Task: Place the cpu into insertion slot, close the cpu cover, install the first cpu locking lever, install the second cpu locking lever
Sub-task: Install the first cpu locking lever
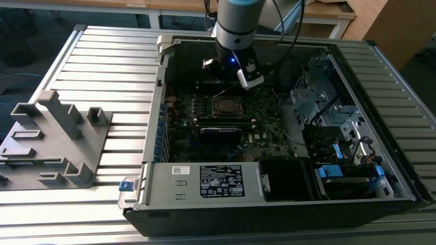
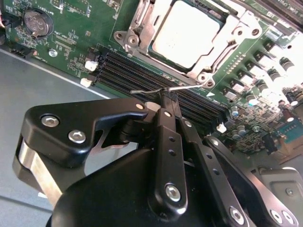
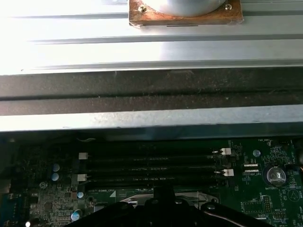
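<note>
the gripper (image 2: 167, 98) is clenched, tips touching the thin locking lever (image 2: 189, 87). the lever runs between the cpu cover (image 2: 227, 40) edge and the memory slots (image 2: 137, 75).

The exterior view looks steeply down from well back over the whole motherboard (image 1: 266, 138). Both wrist views sit close above its memory slots (image 2: 142, 75) (image 3: 147, 165). The first wrist view faces across them toward the case wall (image 3: 151, 90), the second toward the cpu (image 2: 187, 30).

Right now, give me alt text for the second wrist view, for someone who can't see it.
The closed hand touches a thin wire locking lever over the memory slots; beyond, the cpu sits framed by the silver cpu cover.
</note>
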Available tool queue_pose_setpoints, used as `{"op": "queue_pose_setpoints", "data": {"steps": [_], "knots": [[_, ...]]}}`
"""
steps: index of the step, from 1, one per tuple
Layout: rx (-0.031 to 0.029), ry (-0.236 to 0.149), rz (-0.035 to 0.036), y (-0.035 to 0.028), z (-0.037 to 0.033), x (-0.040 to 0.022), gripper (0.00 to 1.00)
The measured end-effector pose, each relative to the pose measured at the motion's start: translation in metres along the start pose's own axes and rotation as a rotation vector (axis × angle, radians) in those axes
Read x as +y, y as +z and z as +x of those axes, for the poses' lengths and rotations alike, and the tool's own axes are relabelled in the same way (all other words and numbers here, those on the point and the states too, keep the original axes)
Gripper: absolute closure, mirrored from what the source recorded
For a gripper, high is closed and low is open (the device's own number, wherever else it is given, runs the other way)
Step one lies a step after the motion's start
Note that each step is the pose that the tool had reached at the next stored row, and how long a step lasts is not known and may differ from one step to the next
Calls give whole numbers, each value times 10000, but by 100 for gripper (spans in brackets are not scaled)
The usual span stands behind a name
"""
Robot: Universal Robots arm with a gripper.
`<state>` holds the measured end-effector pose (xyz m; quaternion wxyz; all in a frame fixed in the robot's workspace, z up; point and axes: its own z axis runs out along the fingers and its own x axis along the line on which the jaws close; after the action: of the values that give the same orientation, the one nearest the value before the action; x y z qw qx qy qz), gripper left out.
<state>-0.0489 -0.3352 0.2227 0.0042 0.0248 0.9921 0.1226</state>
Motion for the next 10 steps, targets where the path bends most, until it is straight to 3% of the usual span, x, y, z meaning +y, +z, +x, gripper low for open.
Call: {"op": "queue_pose_setpoints", "data": {"steps": [10], "knots": [[-1,1,49,31,-38,-1,89]]}}
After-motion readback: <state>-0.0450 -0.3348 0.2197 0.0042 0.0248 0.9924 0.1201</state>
